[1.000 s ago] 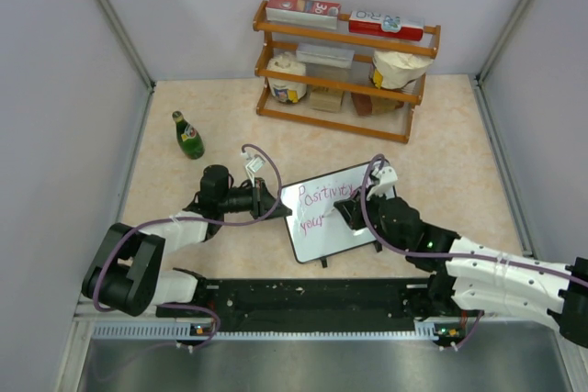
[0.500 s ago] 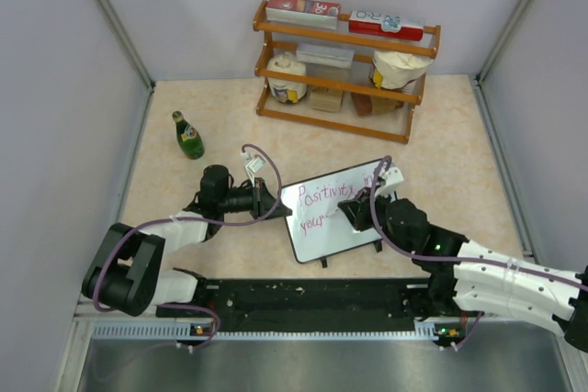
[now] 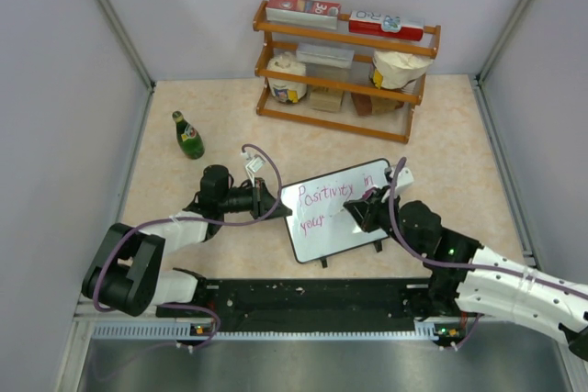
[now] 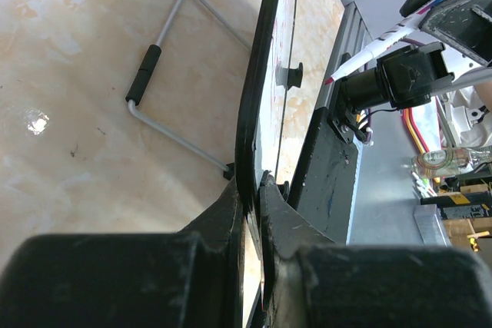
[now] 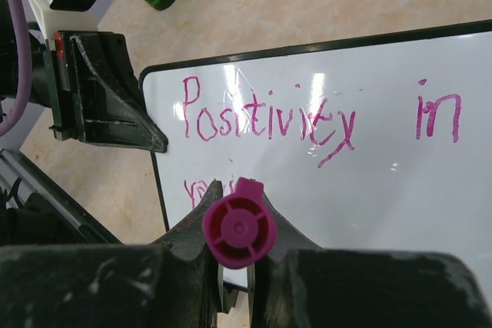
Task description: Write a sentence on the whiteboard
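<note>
We took this for a robotics lab, a fenced test cell rather than any lived-in room. Plain grey panel walls set in bare aluminium posts closed in three sides of a beige, marble-patterned surface. Two robot arms, the left arm and the right arm, were bolted beside a black rail at its near edge, with purple cables looped in the open. The household things looked like test props: a wooden rack of groceries, a lone green bottle and a small whiteboard, set well apart.
</note>
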Tool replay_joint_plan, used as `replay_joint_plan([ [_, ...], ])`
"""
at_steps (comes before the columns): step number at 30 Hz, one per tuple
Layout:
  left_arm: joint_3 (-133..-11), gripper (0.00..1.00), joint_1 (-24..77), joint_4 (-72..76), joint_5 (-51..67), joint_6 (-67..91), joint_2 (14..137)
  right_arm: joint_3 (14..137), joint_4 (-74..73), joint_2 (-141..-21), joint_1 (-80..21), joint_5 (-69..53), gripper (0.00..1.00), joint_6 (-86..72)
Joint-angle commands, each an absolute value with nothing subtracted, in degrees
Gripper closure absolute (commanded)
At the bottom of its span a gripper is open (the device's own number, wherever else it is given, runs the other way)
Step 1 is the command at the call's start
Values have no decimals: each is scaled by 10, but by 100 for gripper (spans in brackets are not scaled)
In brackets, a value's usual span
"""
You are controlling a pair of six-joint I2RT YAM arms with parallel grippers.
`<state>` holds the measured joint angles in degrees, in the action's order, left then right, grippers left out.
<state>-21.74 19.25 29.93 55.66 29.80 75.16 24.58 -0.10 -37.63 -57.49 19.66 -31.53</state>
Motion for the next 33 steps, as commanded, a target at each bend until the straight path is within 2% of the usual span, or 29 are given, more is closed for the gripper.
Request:
replay_joint_plan([
  [1, -214, 100, 194, 286, 511, 244, 755, 267, -14, -371, -563, 175, 100, -312],
  [12, -214, 100, 195, 286, 512, 244, 758, 270, -5, -388, -559, 171, 100, -301],
  [18, -214, 100, 194, 285, 513, 244, 758, 280, 17, -420, -531, 120, 100, -291],
  [25, -214, 100, 195, 284, 512, 244, 758, 272, 14, -386, -445, 42, 100, -297],
  [33, -215, 100, 195, 286, 513, 244, 761, 269, -14, -369, -438, 45, 100, -288],
])
